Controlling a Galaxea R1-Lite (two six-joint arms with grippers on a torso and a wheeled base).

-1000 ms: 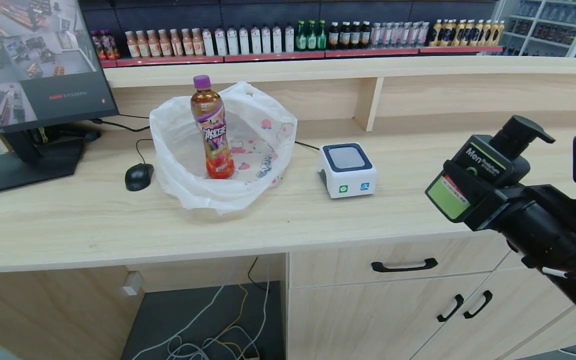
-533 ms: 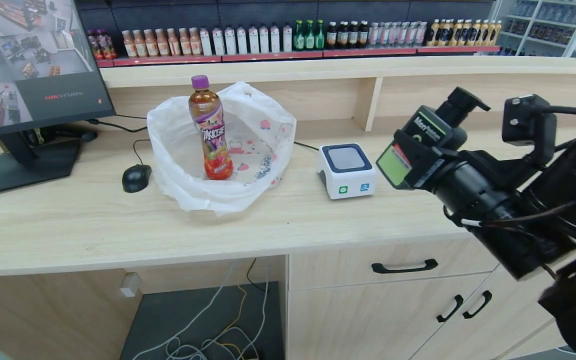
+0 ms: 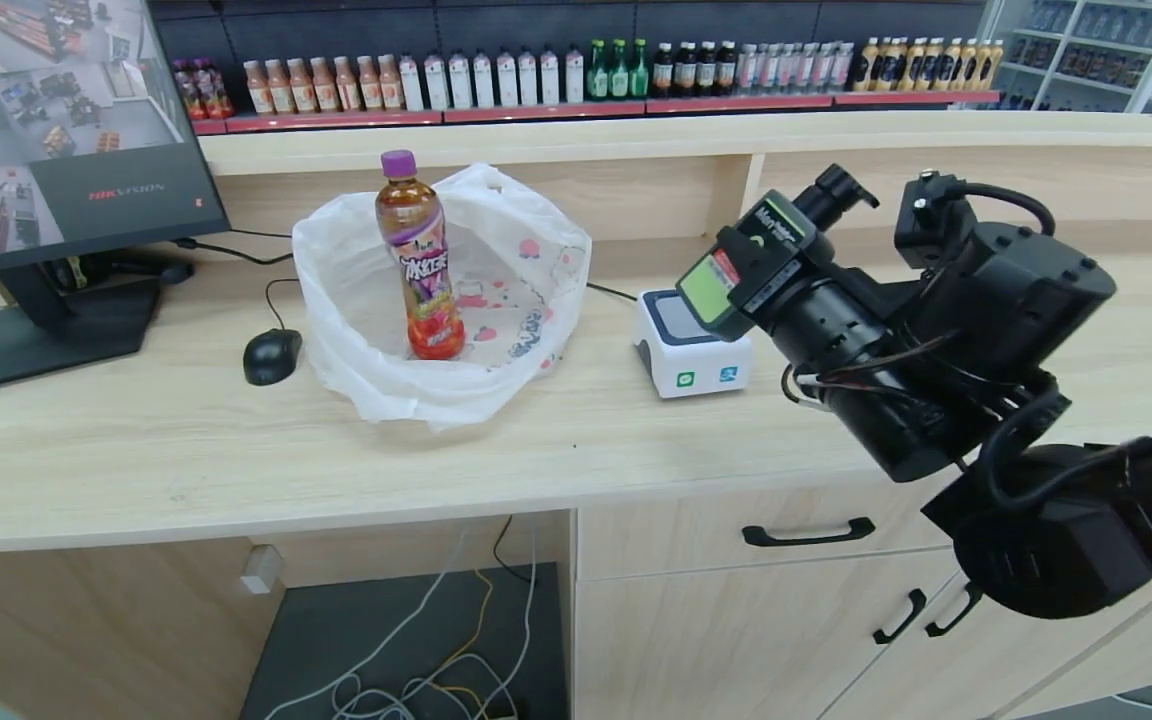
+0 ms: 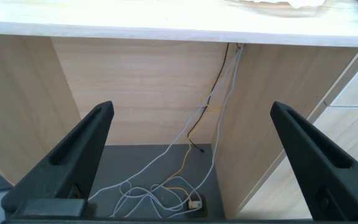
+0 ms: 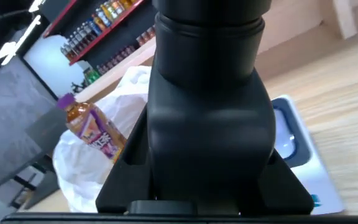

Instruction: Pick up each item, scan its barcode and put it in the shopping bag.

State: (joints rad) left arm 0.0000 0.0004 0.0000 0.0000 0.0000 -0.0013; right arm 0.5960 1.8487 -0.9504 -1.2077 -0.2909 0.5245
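My right gripper (image 3: 798, 300) is shut on a black pump bottle (image 3: 764, 252) with a green label, held tilted in the air just above and beside the white barcode scanner (image 3: 692, 350). The right wrist view has the black bottle (image 5: 210, 106) up close, with the scanner (image 5: 291, 142) beyond it. A white shopping bag (image 3: 526, 300) stands open on the counter to the scanner's left, with a purple-capped tea bottle (image 3: 421, 255) upright inside it. My left gripper (image 4: 191, 162) hangs open in front of the counter edge, holding nothing.
A monitor (image 3: 56, 130) and a black mouse (image 3: 271, 355) sit on the counter's left part. Behind the counter (image 3: 186, 440) runs a raised ledge and a shelf of drinks (image 3: 586, 75). Drawers (image 3: 806, 530) and loose cables (image 3: 416, 670) lie under the counter.
My right arm has carried the black pump bottle leftward, from over the counter's right part to just over the scanner. The bag and tea bottle have stayed put.
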